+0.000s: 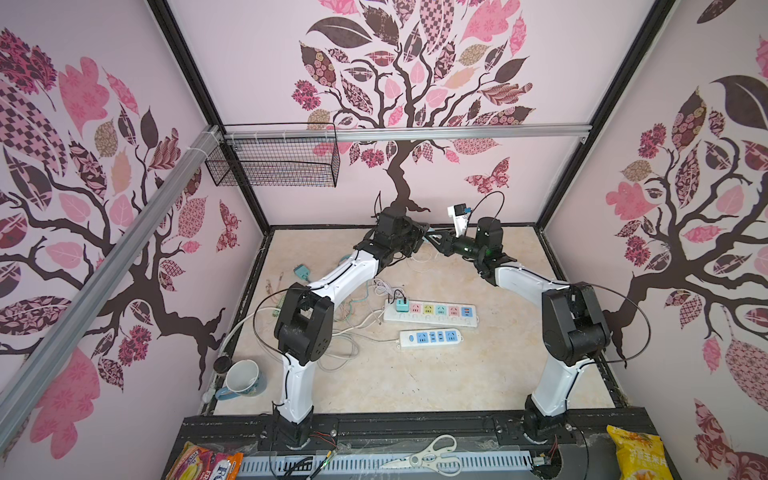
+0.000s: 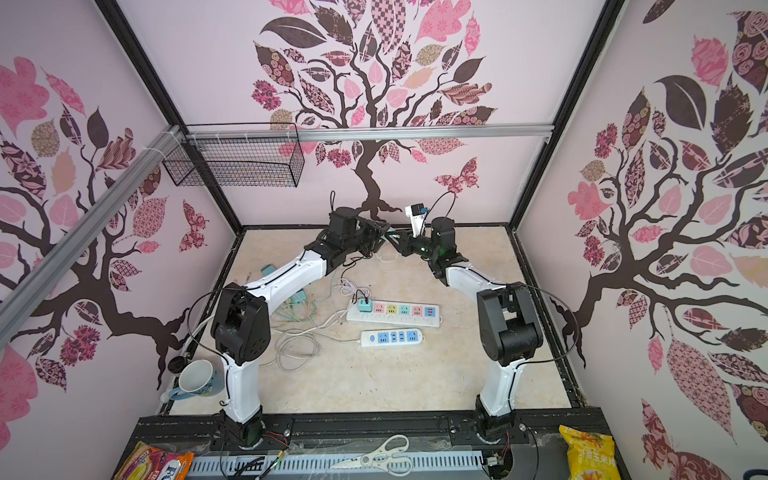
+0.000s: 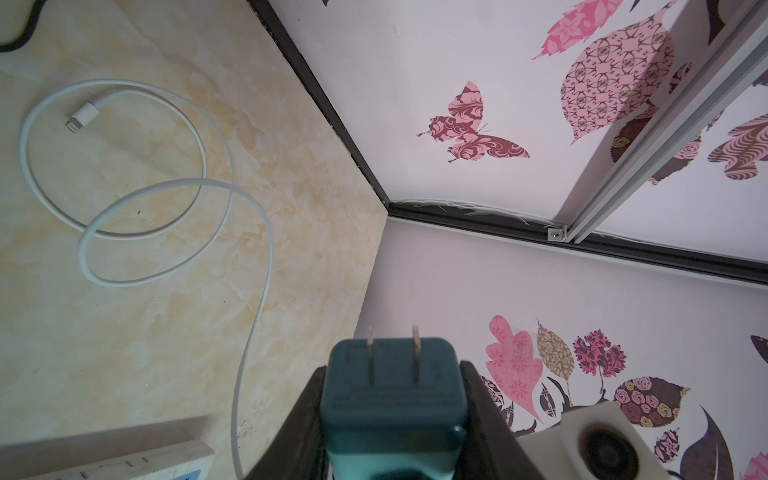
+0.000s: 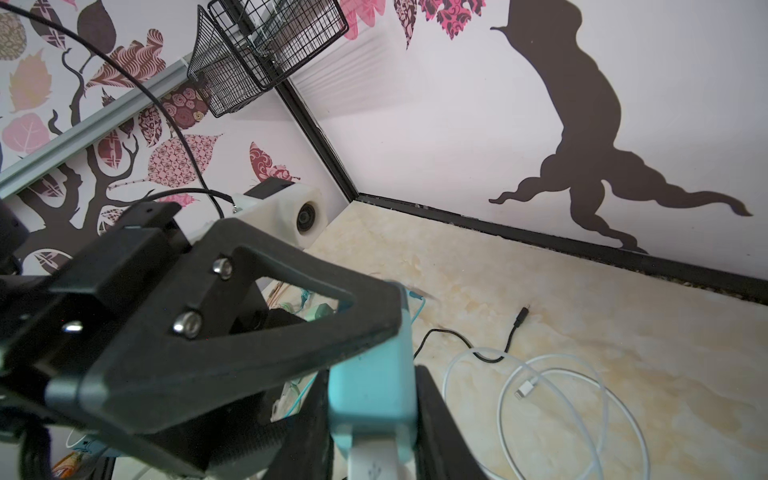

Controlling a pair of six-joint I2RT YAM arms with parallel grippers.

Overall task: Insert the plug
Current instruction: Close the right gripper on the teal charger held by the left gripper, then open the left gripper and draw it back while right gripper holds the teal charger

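The left hand (image 3: 392, 370) held a teal plug (image 3: 395, 403), prongs outward, above the surface (image 3: 145, 340). The right hand (image 4: 372, 374) flanked the same plug, apparently gripping it too.

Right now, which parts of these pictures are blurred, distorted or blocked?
Left wrist view: the teal plug, near the lens, looks soft; the white cable is sharp. Right wrist view: the left gripper's finger blocks much. In both top views: even light, no glare, black posts lean outward.
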